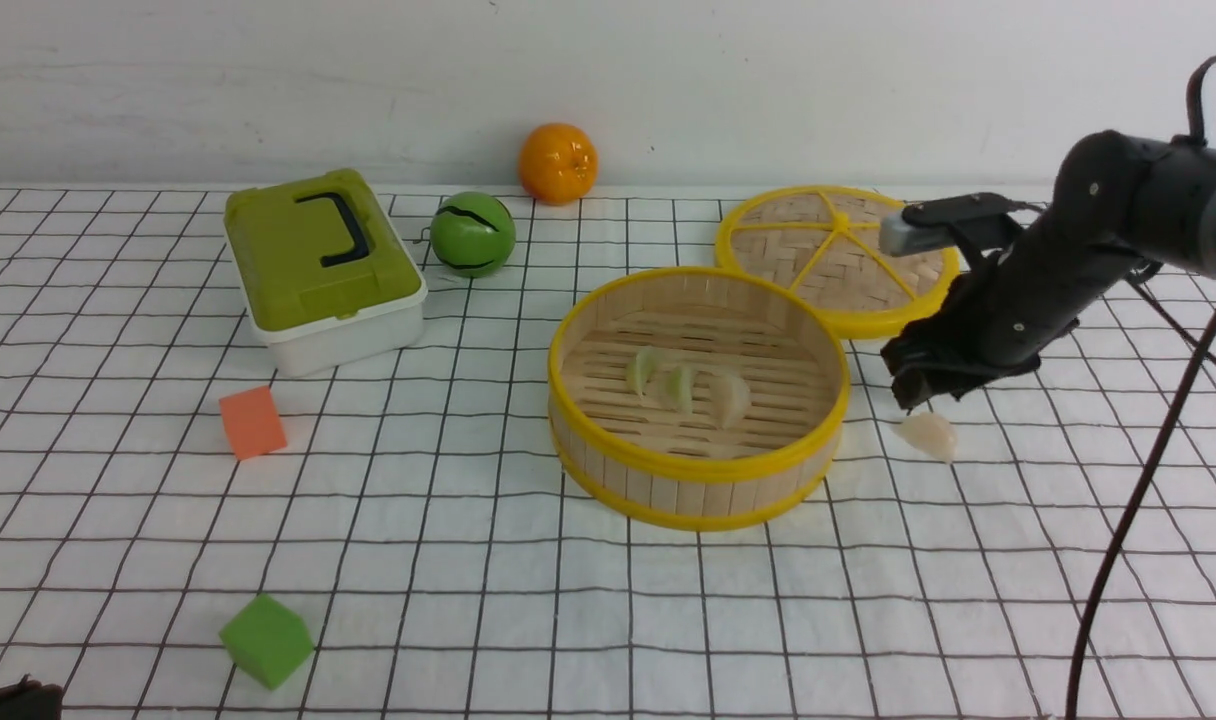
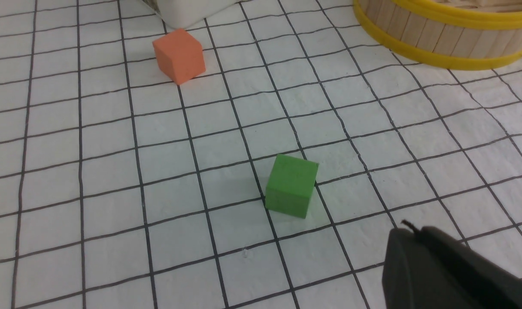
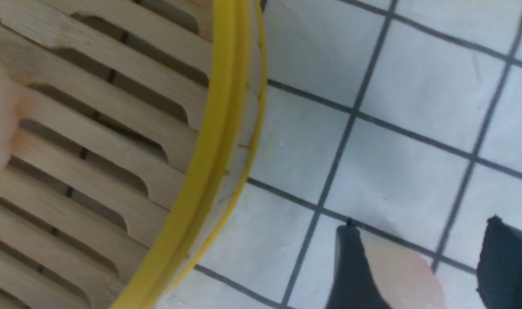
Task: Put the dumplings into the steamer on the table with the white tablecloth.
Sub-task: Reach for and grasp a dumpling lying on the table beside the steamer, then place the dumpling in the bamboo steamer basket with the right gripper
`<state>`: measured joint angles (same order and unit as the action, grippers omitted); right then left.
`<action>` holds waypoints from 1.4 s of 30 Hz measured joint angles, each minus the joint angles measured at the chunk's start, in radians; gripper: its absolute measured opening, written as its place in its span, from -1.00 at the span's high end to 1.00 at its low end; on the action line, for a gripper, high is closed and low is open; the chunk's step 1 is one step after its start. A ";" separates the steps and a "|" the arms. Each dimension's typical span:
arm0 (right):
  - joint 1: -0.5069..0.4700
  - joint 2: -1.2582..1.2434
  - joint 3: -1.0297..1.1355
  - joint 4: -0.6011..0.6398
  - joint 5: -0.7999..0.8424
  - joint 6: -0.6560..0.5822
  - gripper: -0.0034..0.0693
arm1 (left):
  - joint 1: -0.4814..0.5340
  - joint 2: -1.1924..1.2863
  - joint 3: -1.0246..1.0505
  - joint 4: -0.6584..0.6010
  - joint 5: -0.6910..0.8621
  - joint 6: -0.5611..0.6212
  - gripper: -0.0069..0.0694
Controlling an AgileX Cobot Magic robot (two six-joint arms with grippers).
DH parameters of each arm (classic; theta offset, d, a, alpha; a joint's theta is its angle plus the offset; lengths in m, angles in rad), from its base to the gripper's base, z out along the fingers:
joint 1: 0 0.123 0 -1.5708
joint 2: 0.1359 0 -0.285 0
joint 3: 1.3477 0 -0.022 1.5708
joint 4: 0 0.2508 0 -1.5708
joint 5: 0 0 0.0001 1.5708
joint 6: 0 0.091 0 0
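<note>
Carefully does it: my right gripper [image 1: 918, 398] hangs just over the one whitish-cream crescent dumpling [image 1: 930, 436] that is not yet in place. It lies on the white, black-gridded cloth of the table [image 1: 568, 600], just beside the right wall of the round bamboo steamer with yellow rims [image 1: 698, 470], but outside it. From my wrist I see my two dark fingers [image 3: 355, 266] spread wide with the pale dumpling between them. One finger sits at its edge, the other is apart from it, and nothing is pinched. Three other dumplings, two pale green [image 1: 642, 370] [image 1: 681, 387] and one whitish [image 1: 730, 395], lie close together on the slatted floor.

To take this one well, I judge I should shift until it sits midway between my pads, so that both meet it at once. Then I should sink until the tips nearly brush the cloth without catching it. It looks soft and slick, so I would close gently; a hard squeeze could squirt it sideways or dent it.

The steamer wall is close, so I would lift clear above the yellow rim before crossing. I would let go over bare slats, not on top of the three.

My left gripper [image 2: 420, 257] is pressed shut and idle near the green foam cube [image 2: 292, 185], well apart from all this.
</note>
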<state>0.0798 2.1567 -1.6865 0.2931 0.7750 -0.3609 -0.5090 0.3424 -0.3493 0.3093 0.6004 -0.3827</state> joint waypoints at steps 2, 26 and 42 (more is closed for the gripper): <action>0.000 0.024 0.000 0.004 0.002 -0.021 -0.11 | 0.000 0.000 0.000 0.001 0.000 0.000 0.82; 0.015 -0.193 -0.048 0.076 0.113 0.054 0.40 | 0.000 0.000 0.000 0.004 -0.003 0.000 0.81; 0.200 -0.010 -0.052 0.153 -0.060 0.022 0.40 | 0.000 0.000 0.000 0.004 -0.003 0.000 0.79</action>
<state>0.2797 2.1465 -1.7383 0.4462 0.7149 -0.3384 -0.5090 0.3424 -0.3493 0.3130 0.5971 -0.3827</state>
